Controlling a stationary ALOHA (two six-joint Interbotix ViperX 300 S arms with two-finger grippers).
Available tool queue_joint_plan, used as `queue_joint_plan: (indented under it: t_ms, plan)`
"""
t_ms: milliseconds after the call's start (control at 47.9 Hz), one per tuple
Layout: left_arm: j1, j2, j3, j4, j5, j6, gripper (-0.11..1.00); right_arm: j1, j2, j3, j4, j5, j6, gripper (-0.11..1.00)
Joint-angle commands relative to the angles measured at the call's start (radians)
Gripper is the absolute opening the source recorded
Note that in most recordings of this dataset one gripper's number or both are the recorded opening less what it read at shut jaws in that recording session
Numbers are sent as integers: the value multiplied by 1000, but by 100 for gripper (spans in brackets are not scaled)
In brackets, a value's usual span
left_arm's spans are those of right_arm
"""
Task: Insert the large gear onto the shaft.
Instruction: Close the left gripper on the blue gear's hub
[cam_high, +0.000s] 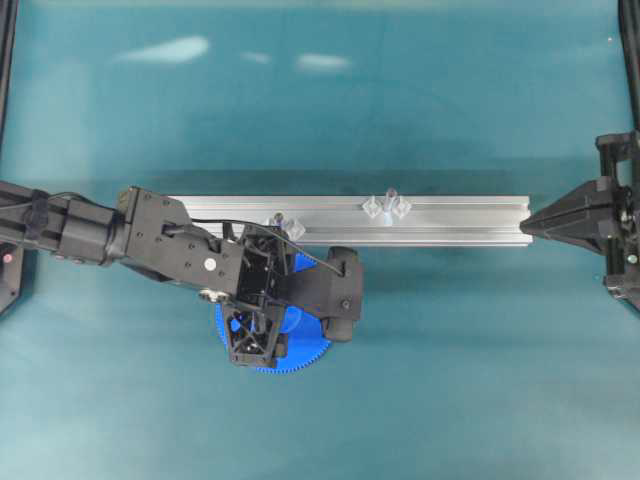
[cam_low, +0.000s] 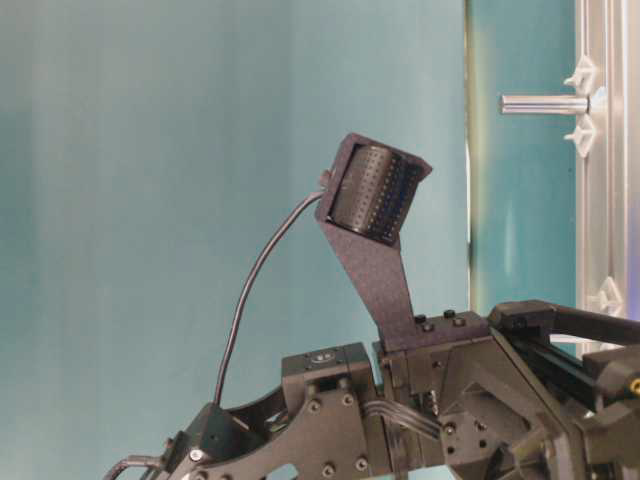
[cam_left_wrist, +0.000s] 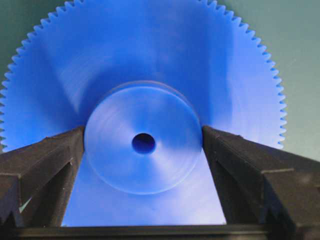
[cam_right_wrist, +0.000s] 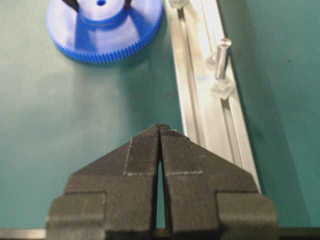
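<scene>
A teal mat (cam_high: 480, 350) is being used as the work surface, with a silver aluminium rail (cam_high: 460, 225) lying across its middle.

At the left of the overhead view, the left gripper (cam_left_wrist: 143, 145) is being positioned over the large gear (cam_left_wrist: 150, 65), which is lying flat on the mat just in front of the rail. In the left wrist view the fingers (cam_left_wrist: 50, 160) are being set narrowly, one at either side of the raised hub (cam_left_wrist: 143, 145); contact appears to be made on both sides, though a firm clamp cannot be confirmed. The gear is judged to be light, rigid plastic with a smooth, possibly slippery hub wall. The hub is judged the proper place to take hold, the toothed rim being fine and easily marked.

Further right, the shaft (cam_high: 390, 197) is being seen upright on the rail, between two clear diamond-shaped feet, well apart from the gear. A second similar pin (cam_high: 280, 218) is being partly hidden by the left arm.

At the far right, the right gripper (cam_right_wrist: 160, 131) is being held closed and empty, near the rail's end.
</scene>
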Motion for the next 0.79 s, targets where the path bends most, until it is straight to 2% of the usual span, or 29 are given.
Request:
queue_joint_plan:
  t_ms: [0, 773]
  plan:
    - [-3, -18, -3, 3, -5, -5, 94, -2, 6, -11, 2, -3, 9, 3]
    - [-3, -3, 17, 3, -43, -11, 94, -2, 6, -9, 2, -3, 9, 3]
